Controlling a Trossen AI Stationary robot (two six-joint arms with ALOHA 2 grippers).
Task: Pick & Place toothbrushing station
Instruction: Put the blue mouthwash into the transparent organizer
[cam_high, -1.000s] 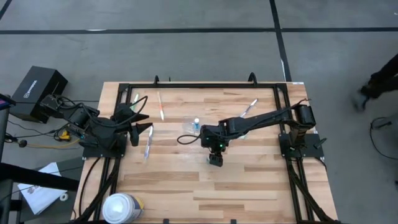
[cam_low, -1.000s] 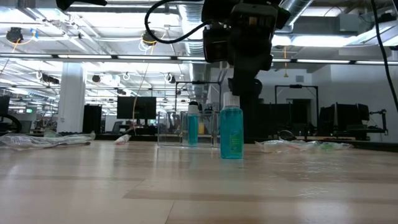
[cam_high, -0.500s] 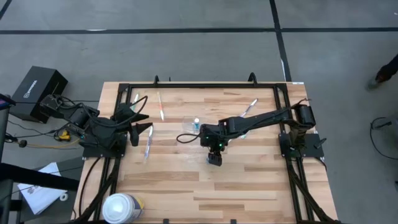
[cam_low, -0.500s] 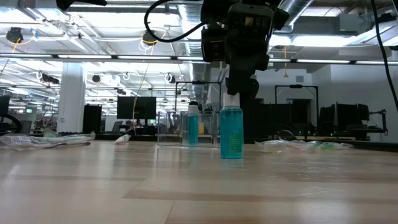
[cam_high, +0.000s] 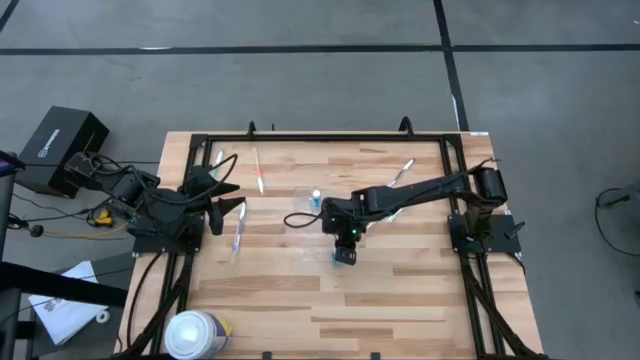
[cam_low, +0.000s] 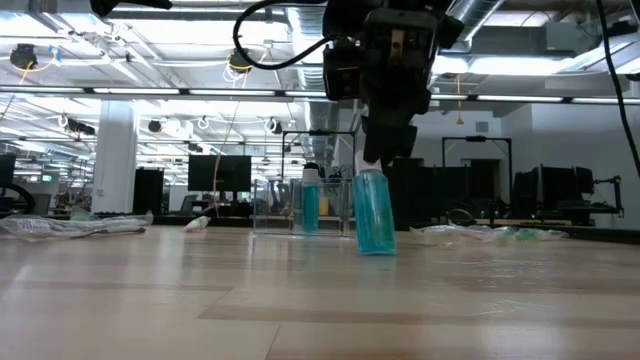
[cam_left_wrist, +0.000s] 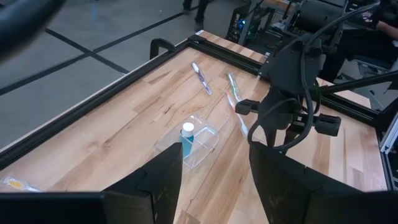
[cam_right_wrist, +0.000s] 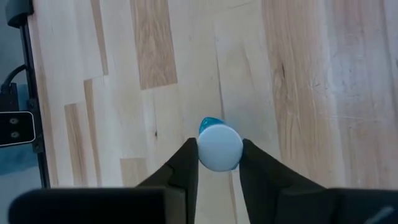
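My right gripper (cam_right_wrist: 219, 163) hangs at a tilt over the middle of the table (cam_high: 400, 300) because the small teal bottle (cam_low: 374, 212) stands upright there, and its white cap is the only part I can take from above. The fingers (cam_right_wrist: 185, 163) are drawn in on either side of that cap and touch it — a narrow grip, nowhere near wide. In the low view the bottle tilts a little under my hold, its base on the wood or barely off it; I cannot tell which.

The clear cup (cam_left_wrist: 191, 144) lies just beyond, toward the back rail, with a second white-capped bottle (cam_left_wrist: 187, 137) inside it — I judge that is where mine belongs. Toothbrushes (cam_left_wrist: 201, 77) lie scattered near the back edge.

My left gripper (cam_high: 236, 206) waits at the left side of the table, its fingers apart and holding nothing.
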